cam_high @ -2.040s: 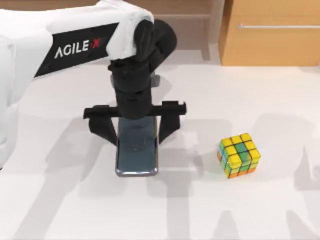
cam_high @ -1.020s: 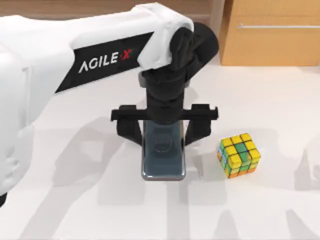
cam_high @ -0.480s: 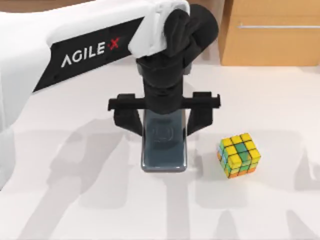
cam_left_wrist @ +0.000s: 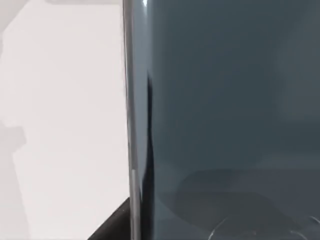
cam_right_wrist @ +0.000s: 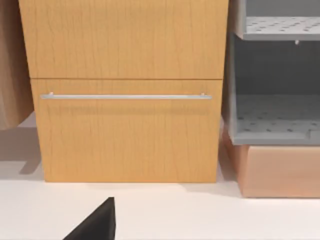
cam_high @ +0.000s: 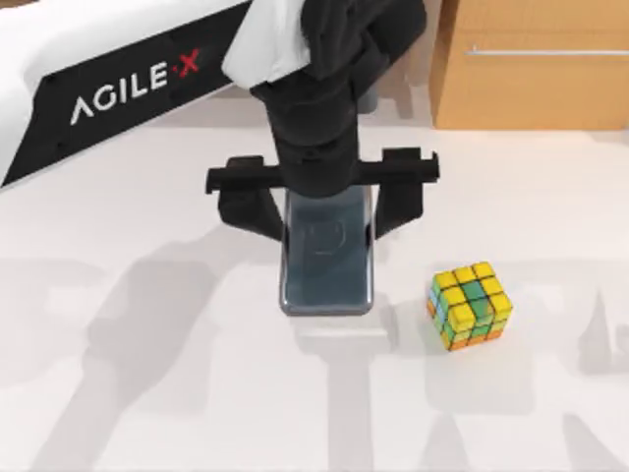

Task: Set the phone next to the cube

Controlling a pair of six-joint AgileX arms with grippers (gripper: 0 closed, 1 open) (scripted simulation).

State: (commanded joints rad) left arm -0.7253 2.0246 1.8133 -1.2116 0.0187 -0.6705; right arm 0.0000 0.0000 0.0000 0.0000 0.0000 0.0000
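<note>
The phone [cam_high: 326, 275], dark grey-teal with a silvery rim, hangs a little above the white table [cam_high: 147, 393] and casts a shadow beneath its near end. My left gripper [cam_high: 324, 221] is shut on the phone, one black finger against each long side. In the left wrist view the phone [cam_left_wrist: 225, 110] is very close, its rim running down the picture. The cube [cam_high: 470, 305], mostly yellow with green and orange tiles, rests on the table to the right of the phone, a short gap between them. A dark part of my right gripper [cam_right_wrist: 95, 225] faces the cabinet.
A wooden cabinet [cam_high: 531, 69] with a drawer handle stands at the back right; it appears as the cabinet [cam_right_wrist: 125, 100] in the right wrist view, next to a grey shelf unit [cam_right_wrist: 275, 100]. Bare table lies in front of the phone and cube.
My left gripper has carried the phone to the right, closer to the cube. In the last half second it has shifted toward the back of the table and looks higher. The cube has stayed put.
</note>
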